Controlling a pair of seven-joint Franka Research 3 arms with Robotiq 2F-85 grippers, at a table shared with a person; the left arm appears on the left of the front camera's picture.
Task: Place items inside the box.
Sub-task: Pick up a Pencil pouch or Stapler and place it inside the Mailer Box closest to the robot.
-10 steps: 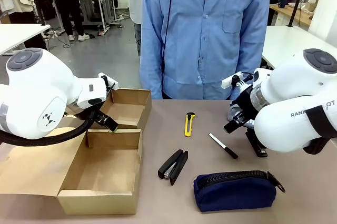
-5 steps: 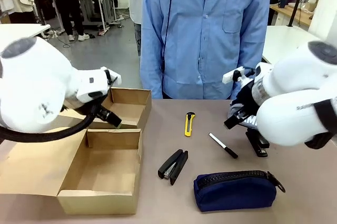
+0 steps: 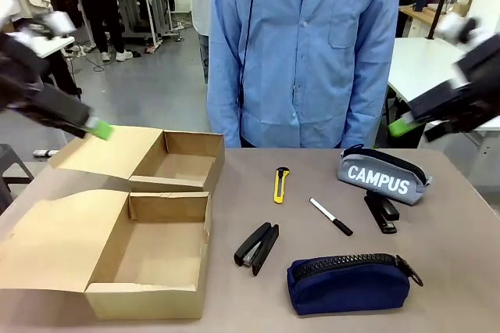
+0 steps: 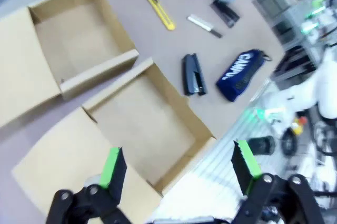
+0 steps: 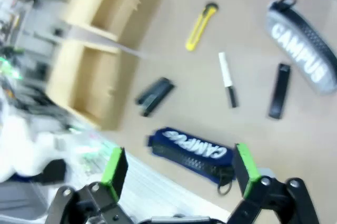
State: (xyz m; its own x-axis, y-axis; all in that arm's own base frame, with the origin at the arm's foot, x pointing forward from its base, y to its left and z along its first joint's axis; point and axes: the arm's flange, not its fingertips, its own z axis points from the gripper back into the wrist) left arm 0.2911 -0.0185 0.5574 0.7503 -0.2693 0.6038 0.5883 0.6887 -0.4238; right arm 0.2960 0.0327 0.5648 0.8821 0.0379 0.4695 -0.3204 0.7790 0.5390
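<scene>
Looking across the grey-brown table (image 3: 457, 259), we see two open brown cardboard boxes on the left side, one behind the other, their flaps spread out to the left. All the items lie on the tabletop to the right of them, outside the boxes. The yellow-and-black utility knife (image 3: 280, 184) lies just right of the far box. The white marker pen with a black cap (image 3: 330, 216) lies slantwise a little further right and nearer to us. The black stapler (image 3: 256, 247) sits near the wall of the near box but apart from it. The navy zip pouch (image 3: 349, 284) lies by the near edge, right of the stapler; our wrist views show white lettering on it. The grey zip pouch lettered "CAMPUS" (image 3: 383, 176) rests at the far right, with a slim black object (image 3: 381, 213) on its near side, one end at the pouch's edge. A person in a light blue shirt (image 3: 305, 51) stands at the far side. The left gripper (image 4: 179, 164) hangs high over the boxes with its jaws spread wide and nothing between the green pads. The right gripper (image 5: 180, 165) hangs high over the items, equally wide open and holding nothing. Both look blurred in our front view.
</scene>
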